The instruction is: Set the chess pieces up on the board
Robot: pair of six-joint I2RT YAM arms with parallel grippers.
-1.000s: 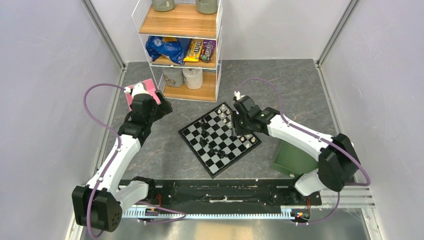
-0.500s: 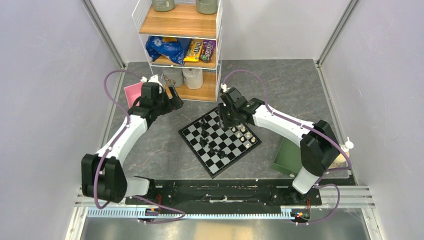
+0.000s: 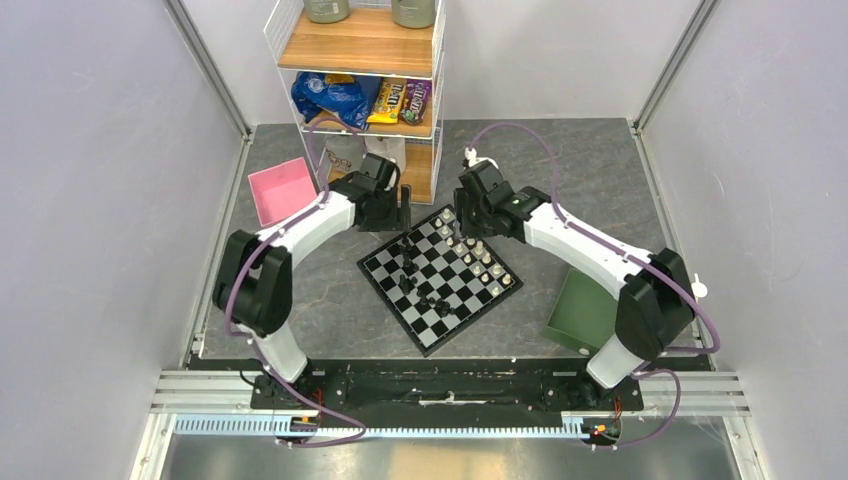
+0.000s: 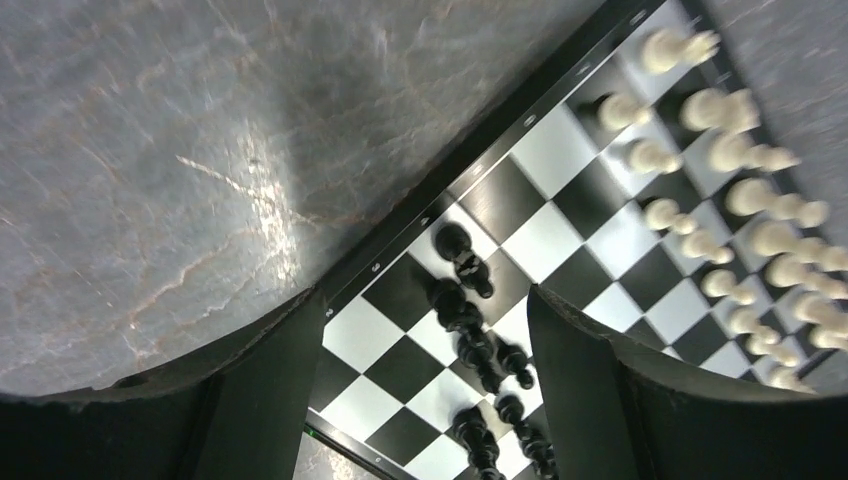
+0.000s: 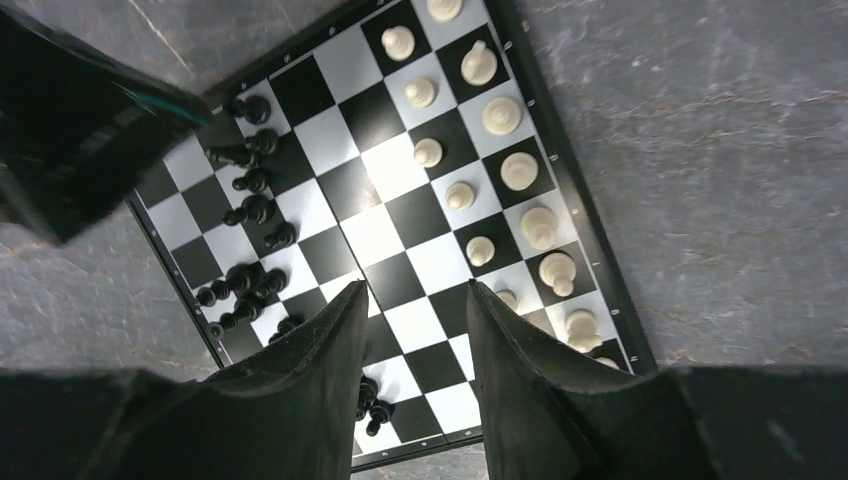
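Note:
The board (image 3: pixel 432 335) lies turned like a diamond in the middle of the table. Black pieces (image 3: pixel 410 268) stand in loose clusters on its left side. Cream pieces (image 3: pixel 478 255) stand in two rows along its right side. My left gripper (image 3: pixel 400 210) hovers at the board's far left edge, open and empty. In the left wrist view (image 4: pixel 425 330) several black pieces (image 4: pixel 470 335) show between the fingers, below them. My right gripper (image 3: pixel 463 218) hovers over the board's far corner, open and empty. In the right wrist view (image 5: pixel 415 295) bare squares (image 5: pixel 375 235) lie beneath it.
A wire shelf unit (image 3: pixel 365 90) with snacks and jars stands just behind the board. A pink box (image 3: pixel 280 190) sits at the far left. A green tray (image 3: pixel 585 310) lies to the board's right. Walls close in both sides.
My left arm has swung right, from over the pink box to the board's far left edge. My right gripper has shifted a little over the board's far corner.

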